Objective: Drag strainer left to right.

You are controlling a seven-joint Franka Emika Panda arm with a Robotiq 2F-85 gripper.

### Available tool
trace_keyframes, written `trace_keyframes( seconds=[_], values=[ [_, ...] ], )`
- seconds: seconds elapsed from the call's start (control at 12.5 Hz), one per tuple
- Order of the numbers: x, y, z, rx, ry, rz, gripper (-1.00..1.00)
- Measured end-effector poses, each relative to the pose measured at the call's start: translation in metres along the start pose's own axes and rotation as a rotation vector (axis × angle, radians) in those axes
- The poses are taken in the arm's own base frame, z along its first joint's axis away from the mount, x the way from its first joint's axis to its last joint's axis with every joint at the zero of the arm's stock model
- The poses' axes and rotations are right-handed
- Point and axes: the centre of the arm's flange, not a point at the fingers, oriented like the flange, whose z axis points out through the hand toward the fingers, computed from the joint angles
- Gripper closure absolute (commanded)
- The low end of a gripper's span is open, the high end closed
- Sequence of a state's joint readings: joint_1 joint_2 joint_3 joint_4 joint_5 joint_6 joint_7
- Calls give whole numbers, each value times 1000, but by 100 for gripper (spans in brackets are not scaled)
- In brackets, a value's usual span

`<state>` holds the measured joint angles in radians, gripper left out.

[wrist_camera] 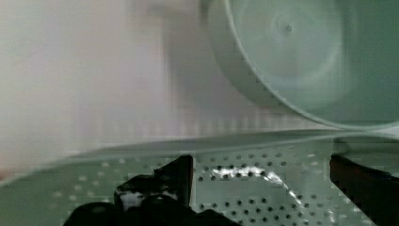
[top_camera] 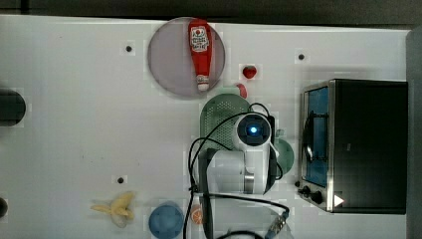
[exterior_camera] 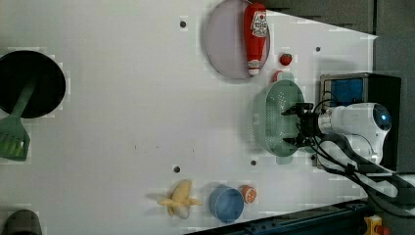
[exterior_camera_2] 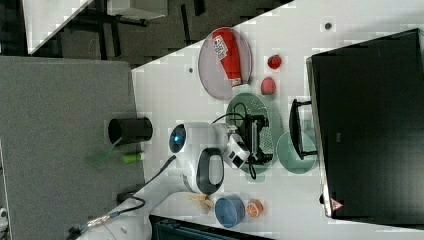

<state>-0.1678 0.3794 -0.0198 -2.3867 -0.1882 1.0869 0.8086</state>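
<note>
My gripper [exterior_camera: 298, 125] sits low inside the strainer [exterior_camera: 274, 117], fingers spread well apart with nothing clamped between them. In the wrist view both fingers [wrist_camera: 160, 188] frame the dotted bottom of the strainer [wrist_camera: 244, 188], and no wall or rim lies between them.

Position of the strainer, taken from the toaster oven [top_camera: 366, 144]: it lies on the desk [top_camera: 74, 124] just beside the oven's glass-door side, between the oven and the open desk. The green cup [exterior_camera_2: 296, 152] stands touching or nearly touching the strainer on the oven side. The lilac plate [top_camera: 171, 64] lies near the strainer's far end, with a ketchup bottle [top_camera: 200, 52] lying across it.

Risks, in my judgement:
- Open fingers can only push on an inner wall. The strainer is light plastic, so it may pivot or tip rather than slide.
- A drag toward the oven has little free room. The strainer would shove the cup into the oven door or jam against it.
- The two small red fruits [top_camera: 249, 72] near the strainer's tab end could be knocked and roll.
- A drag toward the plate could catch its edge and disturb the bottle.
- My cables [top_camera: 199, 149] hang close over the strainer and could snag its rim.

Writing: the bottle carries a white label [top_camera: 199, 39], but its text cannot be read. The oven bears a small triangular warning mark [exterior_camera_2: 336, 205], content illegible.
</note>
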Motion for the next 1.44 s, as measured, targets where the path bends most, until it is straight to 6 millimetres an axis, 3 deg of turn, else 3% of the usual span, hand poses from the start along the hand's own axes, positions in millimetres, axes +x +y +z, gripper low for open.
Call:
trace_keyframes(
  seconds=[0.16, 0.32, 0.48, 0.64, 0.88, 1.04, 1.2, 1.36, 1.44],
  values=[
    [-17, 7, -24, -30, -3, -106, -100],
    [-41, 8, -76, -21, 17, -243, -100],
    [-57, 4, -160, 52, 52, -348, -100],
    [-62, 18, -261, 100, 24, -394, -100],
    [-54, 65, -394, 233, 18, -506, -100],
    [-43, 101, -457, 254, 32, -562, -100],
    [-41, 127, -480, 215, 0, -588, -100],
    [-39, 130, -481, 150, -15, -616, -100],
    [-36, 128, -472, 104, -21, -626, -100]
  ],
)
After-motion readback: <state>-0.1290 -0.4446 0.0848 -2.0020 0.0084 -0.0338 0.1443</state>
